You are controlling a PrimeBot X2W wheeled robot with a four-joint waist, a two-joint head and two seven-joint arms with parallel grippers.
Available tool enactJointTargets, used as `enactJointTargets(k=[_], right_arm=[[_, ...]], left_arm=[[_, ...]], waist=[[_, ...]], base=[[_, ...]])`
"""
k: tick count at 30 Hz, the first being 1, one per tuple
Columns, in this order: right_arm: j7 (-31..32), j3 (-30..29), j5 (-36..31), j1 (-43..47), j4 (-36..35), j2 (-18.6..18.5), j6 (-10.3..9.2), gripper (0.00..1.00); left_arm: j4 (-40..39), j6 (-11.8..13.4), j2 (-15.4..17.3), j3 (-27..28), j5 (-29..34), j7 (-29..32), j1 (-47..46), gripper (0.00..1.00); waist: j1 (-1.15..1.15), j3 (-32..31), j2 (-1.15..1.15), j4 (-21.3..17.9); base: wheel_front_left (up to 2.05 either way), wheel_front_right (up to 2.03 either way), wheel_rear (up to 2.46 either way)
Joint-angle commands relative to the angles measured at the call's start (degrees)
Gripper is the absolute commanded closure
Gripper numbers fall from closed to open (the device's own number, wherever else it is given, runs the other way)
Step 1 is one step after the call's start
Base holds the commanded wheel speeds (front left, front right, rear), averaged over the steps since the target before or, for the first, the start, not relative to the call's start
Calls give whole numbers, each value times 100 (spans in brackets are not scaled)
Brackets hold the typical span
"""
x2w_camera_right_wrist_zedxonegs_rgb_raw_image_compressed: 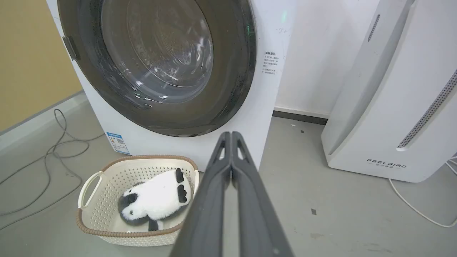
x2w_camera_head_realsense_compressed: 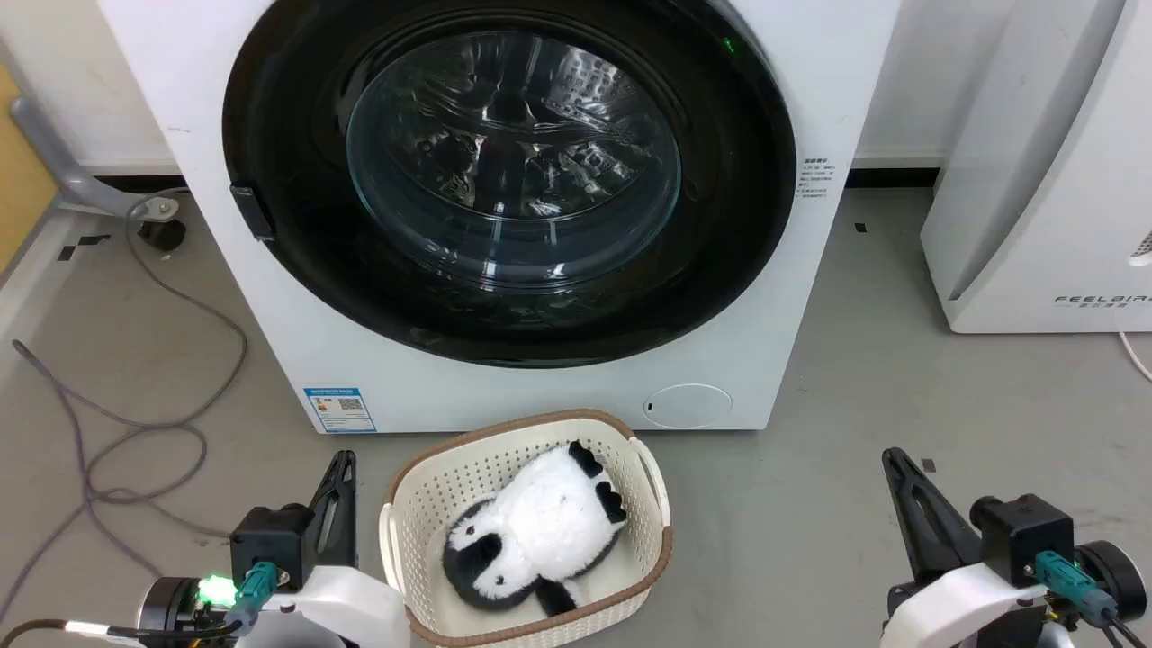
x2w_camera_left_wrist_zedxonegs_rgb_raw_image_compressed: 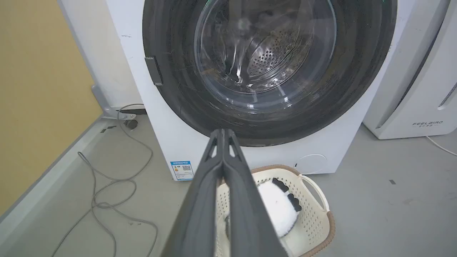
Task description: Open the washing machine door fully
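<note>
1. Head view: the washing machine door (x2w_camera_head_realsense_compressed: 508,180) sits closed, flush against the front of the washing machine (x2w_camera_head_realsense_compressed: 720,351), and its small dark handle (x2w_camera_head_realsense_compressed: 252,211) is on the door's left edge. You have the left gripper (x2w_camera_head_realsense_compressed: 344,463) low on the left and the right gripper (x2w_camera_head_realsense_compressed: 895,463) low on the right. Each has its two fingers pressed together and has hold of nothing. Both are well apart from the door. Between them a cream basket (x2w_camera_head_realsense_compressed: 396,504) stands on the floor just in front of the machine, with a panda plush toy (x2w_camera_head_realsense_compressed: 540,531) lying in it.
2. Left wrist view: your left claw's fingers meet along their length, with nothing between them. Their tips line up with the door's lower black rim, and the basket lies beneath them. The door is closed here too, and the steel drum shows through its glass.
3. Right wrist view: your right claw is likewise closed flat and empty. Its tips point at the machine's lower right corner, below the closed door. The basket lies to the left, and a white appliance (x2w_camera_right_wrist_zedxonegs_rgb_raw_image_compressed: 385,107) stands to the right.
</note>
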Motion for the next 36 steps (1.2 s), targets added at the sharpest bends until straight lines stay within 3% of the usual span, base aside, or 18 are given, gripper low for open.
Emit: enactJointTargets(k=[1,29,30,36], right_arm=[[3,1,-43,-83,-26,28,-4,100],[3,1,-43,-83,-26,28,-4,100],[0,0,2,2,1,0,1,0],[-44,16,32,18,5,0,1,0]], left_arm=[[-21,12,9,1,16,2,-89,100],[-21,12,9,1,16,2,-89,100],[1,-1,0,-3,-1,0,2,0],[15,14,0,-24,-14,-44,17,0]], waist=[[0,0,0,0],[0,0,0,0],[0,0,0,0],[0,1,0,0]], base=[[0,0,0],[0,0,0],[0,0,0],[0,0,0]])
